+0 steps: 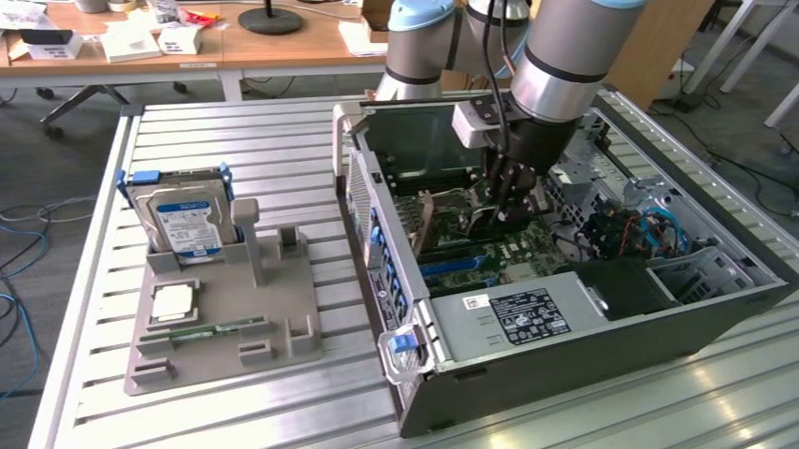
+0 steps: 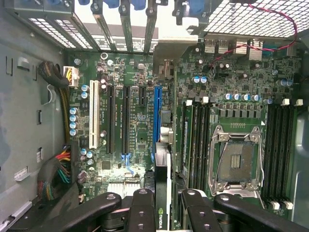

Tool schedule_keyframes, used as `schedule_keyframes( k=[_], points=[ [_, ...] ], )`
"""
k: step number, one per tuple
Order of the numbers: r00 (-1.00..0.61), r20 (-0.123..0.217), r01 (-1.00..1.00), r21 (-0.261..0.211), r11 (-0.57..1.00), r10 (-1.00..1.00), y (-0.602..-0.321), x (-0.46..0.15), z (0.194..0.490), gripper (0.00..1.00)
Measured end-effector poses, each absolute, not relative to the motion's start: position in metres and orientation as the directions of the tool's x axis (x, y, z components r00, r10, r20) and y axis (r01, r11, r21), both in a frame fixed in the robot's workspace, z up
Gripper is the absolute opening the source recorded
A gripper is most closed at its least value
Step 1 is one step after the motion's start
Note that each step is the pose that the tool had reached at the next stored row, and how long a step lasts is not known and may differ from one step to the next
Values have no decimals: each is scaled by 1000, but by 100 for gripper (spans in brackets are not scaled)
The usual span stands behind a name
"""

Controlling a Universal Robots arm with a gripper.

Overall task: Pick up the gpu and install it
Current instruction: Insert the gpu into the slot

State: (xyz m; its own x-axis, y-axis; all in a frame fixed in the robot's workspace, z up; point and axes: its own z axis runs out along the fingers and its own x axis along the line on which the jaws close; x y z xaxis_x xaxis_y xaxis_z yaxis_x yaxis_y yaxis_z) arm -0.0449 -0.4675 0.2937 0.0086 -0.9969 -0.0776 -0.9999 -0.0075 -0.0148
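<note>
Here, the case (image 1: 600, 365) lies open side up on the slatted surface (image 1: 225, 131), and the arm (image 1: 568, 47) reaches down through that opening. The case walls fence the work on every side. The power supply (image 1: 525, 313) takes up the corner nearest the camera in the exterior view, and a drive cage with blue cables fills the exterior view's right end. Over the board (image 2: 140, 140) there is open room.

In the wrist view, the white slot (image 2: 93, 121) and the black slots (image 2: 125, 116) stand bare, with a cable bundle (image 2: 60, 169) pressed against the case wall beyond them. On the other side of the blue slot (image 2: 157, 116) the memory slots (image 2: 198, 135) sit close beside it, then the socket (image 2: 236, 164). The rear bracket slats (image 2: 125, 29) close off the slots' far ends.

The end effector (image 2: 166, 198) is closed on the gpu (image 2: 162, 188), which it holds edge-on between its fingers (image 2: 142, 208). The card is in line with the blue slot and close over it; whether it touches the slot cannot be told.

Well apart, at the exterior view's left, a grey tray (image 1: 238, 309) carries a hard drive (image 1: 185, 224).
</note>
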Motion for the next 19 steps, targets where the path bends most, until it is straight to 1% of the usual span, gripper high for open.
schedule_keyframes(
  k=[19],
  points=[
    [9,-78,-1000,-15,-7,-997,-467,-50,294,26]
  ],
)
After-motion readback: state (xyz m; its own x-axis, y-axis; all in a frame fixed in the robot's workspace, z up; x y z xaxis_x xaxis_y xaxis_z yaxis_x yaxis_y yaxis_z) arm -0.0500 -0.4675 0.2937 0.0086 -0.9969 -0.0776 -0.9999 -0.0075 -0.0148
